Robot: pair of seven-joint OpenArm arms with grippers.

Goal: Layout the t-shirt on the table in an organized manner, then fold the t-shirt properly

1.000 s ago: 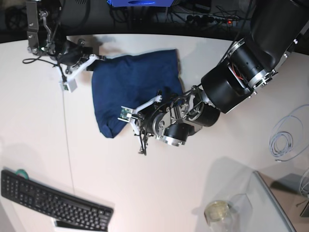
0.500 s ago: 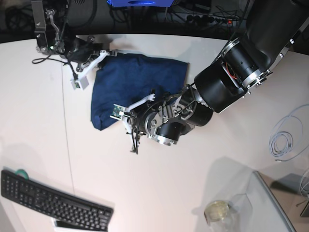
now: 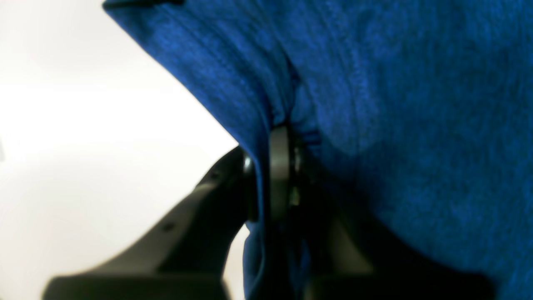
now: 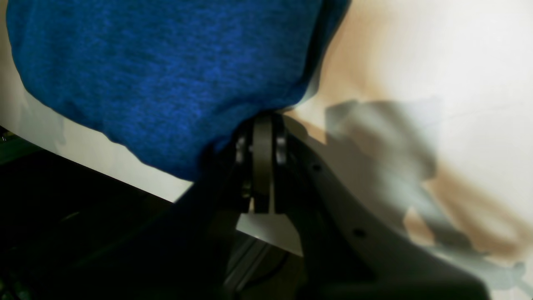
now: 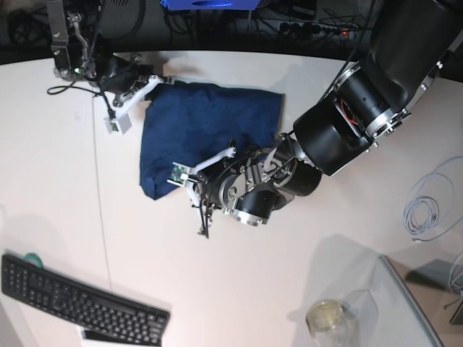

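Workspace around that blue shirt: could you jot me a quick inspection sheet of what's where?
Surface: white table, thin dark seam.
Job's things: navy t-shirt, spread fairly flat.
Clutter: black keyboard; glass jar.
Grippers: left gripper shut on the shirt's edge; right gripper shut on the far edge.
Cables: grey coil on the table; dark leads behind.
Surroundings: power strip beyond the far edge.
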